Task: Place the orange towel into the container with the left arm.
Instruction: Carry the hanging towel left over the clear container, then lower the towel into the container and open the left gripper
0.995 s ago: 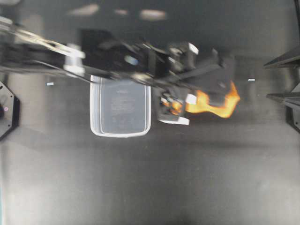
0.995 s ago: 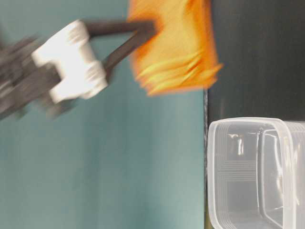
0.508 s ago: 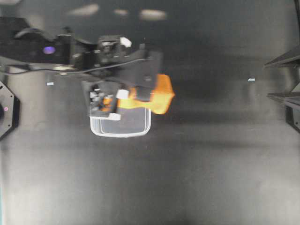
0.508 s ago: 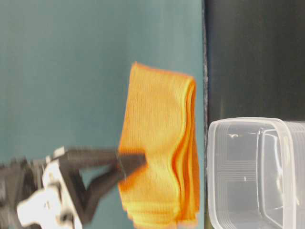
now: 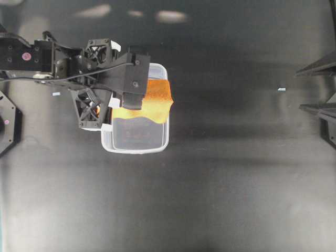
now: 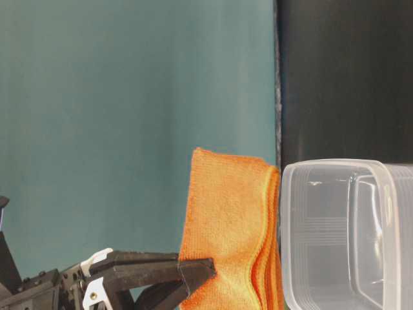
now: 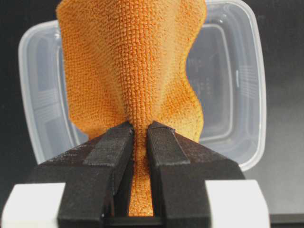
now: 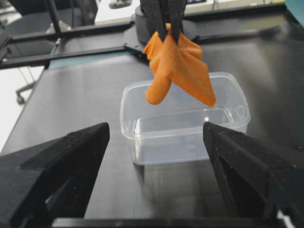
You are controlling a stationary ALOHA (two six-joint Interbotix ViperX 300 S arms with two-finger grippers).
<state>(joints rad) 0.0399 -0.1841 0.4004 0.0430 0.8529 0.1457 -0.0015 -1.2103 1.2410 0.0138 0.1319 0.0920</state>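
A: You're over a dark, matte worktop (image 5: 226,199), with a teal wall (image 6: 129,97) behind it in the table-level view. What's on your left?

B: Your left arm (image 5: 58,63) reaches in from the left edge. Its gripper (image 7: 140,135) is pinched tight on the towel (image 7: 133,71), the two black fingers (image 7: 111,147) squeezing a fold between them.

A: And where does the towel sit?

B: It hangs from that gripper above the tub (image 5: 135,142). From overhead, the orange cloth covers the tub's far part, nearest the arm. From the right wrist view it dangles in the air over the opening, its lower corners above the rim (image 8: 183,111); you can't tell from the other views whether it touches.

A: The tub itself?

B: Clear, upright on the worktop, nothing lying on its floor.

A: Further right?

B: Your right gripper (image 8: 156,171) stands wide apart, holding nothing, its dark fingers (image 8: 61,161) framing the tub from a distance. It is well clear of the towel.
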